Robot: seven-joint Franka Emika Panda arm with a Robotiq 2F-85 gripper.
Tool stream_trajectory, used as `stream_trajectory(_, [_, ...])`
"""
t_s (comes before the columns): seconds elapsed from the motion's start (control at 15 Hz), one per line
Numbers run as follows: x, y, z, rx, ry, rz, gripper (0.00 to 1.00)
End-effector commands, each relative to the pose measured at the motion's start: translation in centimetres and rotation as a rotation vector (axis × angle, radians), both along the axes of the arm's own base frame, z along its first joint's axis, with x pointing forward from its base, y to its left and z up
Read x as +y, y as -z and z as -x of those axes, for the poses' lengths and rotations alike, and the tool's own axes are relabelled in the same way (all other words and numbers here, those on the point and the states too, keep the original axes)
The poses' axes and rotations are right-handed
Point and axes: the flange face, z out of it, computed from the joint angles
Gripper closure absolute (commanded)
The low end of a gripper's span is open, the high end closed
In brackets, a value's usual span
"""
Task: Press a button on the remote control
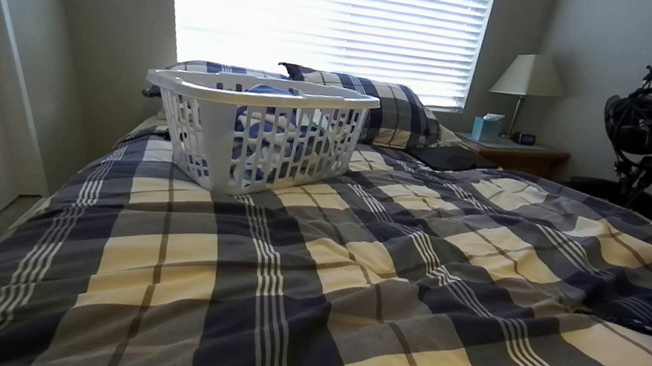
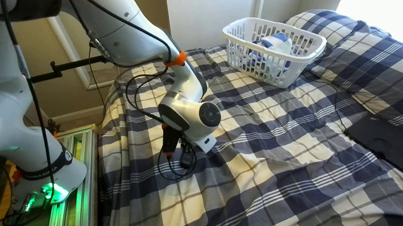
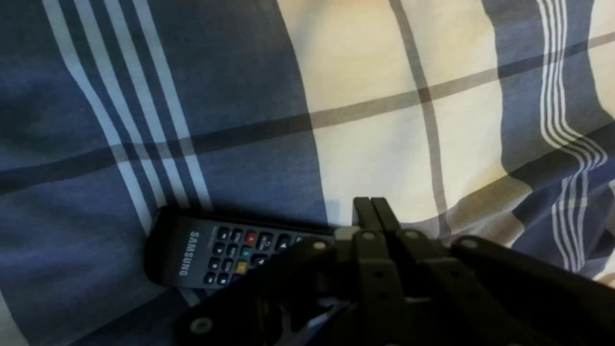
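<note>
Black oblong remote control, lettered SAMSUNG: lies face up on the blue, grey and cream plaid bedcover, lettered end in sight, remainder hidden behind the black two-fingered gripper in the wrist view. Keys upward, presumably so that a press can come from above; the soft cover beneath may let it sink or tilt.

Gripper: fingers flush together, no gap visible, nothing held. Probably so set to make one narrow prod, fit for a single small key. Tips appear just past the remote's long edge in the wrist view; contact cannot be told. No press evident; alignment over the keys seems the step in hand.

White jointed robot arm: bent low above the remote, gripper directed at the bedcover, as a downward press would require.

White slatted plastic laundry basket: upright near the plaid pillows, well apart from the remote, containing blue-and-white cloth; presumably placed there out of the arm's way, being no part of the task.

Flat black panel: lying near the pillows; purpose uncertain.
</note>
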Motion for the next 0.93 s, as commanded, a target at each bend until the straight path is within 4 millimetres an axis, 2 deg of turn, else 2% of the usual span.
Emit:
stream_trajectory(0.0, [0.1,0.5,-1.5,0.012,0.026,0.032,0.96])
stream_trajectory(0.33, [0.9,0.9,-2.6,0.035,0.050,0.024,0.96])
stream_trajectory(0.87, [1.6,2.6,-3.1,0.085,0.057,0.007,0.95])
